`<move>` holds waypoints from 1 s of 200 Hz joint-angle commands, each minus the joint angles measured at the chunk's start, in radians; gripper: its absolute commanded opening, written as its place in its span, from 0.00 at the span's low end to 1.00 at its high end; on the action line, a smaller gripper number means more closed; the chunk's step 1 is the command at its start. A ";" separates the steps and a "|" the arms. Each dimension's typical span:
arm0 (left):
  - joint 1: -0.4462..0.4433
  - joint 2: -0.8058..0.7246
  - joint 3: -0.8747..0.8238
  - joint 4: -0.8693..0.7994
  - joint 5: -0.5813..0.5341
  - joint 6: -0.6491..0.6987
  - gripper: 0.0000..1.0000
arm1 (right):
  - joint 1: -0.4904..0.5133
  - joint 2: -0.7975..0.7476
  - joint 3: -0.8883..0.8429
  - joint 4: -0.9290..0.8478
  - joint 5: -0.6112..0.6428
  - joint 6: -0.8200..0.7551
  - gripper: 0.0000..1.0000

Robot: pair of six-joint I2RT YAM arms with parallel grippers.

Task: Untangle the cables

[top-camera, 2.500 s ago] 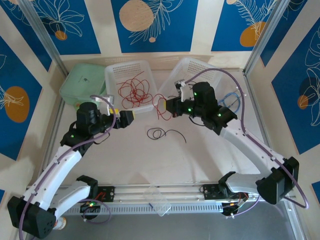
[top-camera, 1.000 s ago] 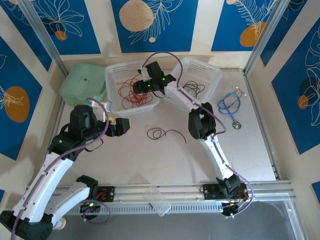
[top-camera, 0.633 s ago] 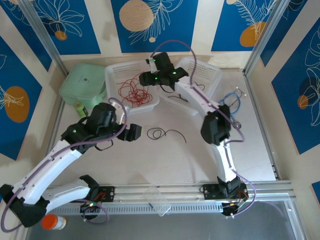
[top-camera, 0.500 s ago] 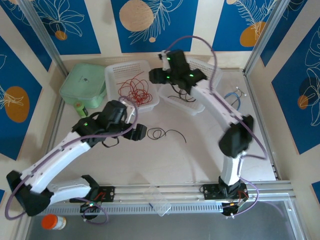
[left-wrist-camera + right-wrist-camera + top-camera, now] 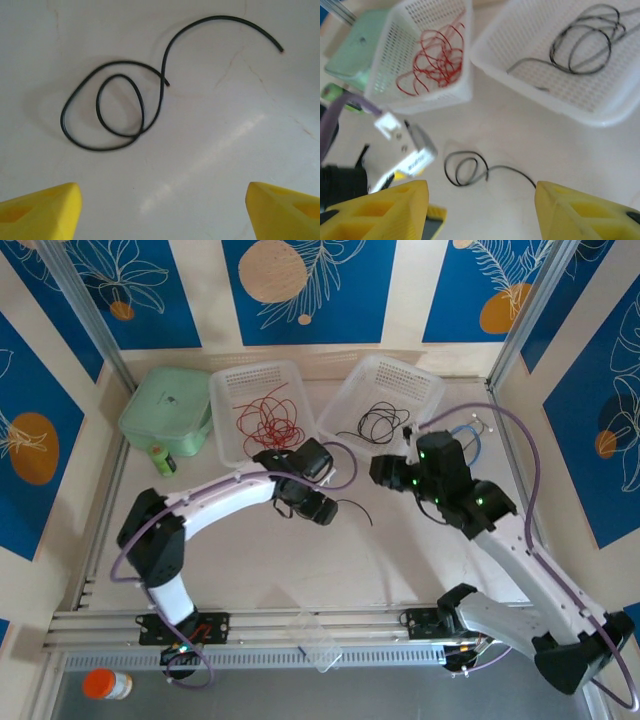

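Your left gripper [image 5: 318, 505] hangs over the looped end of the loose black cable [image 5: 143, 111] on the table [image 5: 300, 560]. Its yellow fingers [image 5: 40, 210] are spread wide with nothing between them. In the left wrist view the cable lies just ahead of the fingertips, untouched, coiled in a double loop with one tail curving away.

Your right gripper [image 5: 385, 472] sits near the cable's tail end, to the right of it, looking down on it. Its fingers are likewise apart and empty.

Beyond the cable, toward the far wall, stand two white baskets. The left basket [image 5: 250, 372] holds a tangle of red cables [image 5: 265, 420], and the right basket [image 5: 400, 368] holds a few black cables [image 5: 378, 423] coiled together. A pale green box [image 5: 165, 405] lies well to the cable's left, past the left basket. A light-blue cable [image 5: 465, 435] lies well to its right.
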 commanded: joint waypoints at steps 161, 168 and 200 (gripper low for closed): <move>0.000 0.268 0.065 0.110 -0.043 0.174 0.30 | -0.003 -0.023 -0.130 0.015 -0.002 0.128 0.45; 0.000 0.263 0.063 0.116 -0.042 0.174 0.28 | -0.003 -0.021 -0.127 0.017 -0.003 0.126 0.45; -0.002 0.219 0.064 0.120 -0.044 0.166 0.15 | -0.005 -0.018 -0.117 0.014 -0.007 0.125 0.44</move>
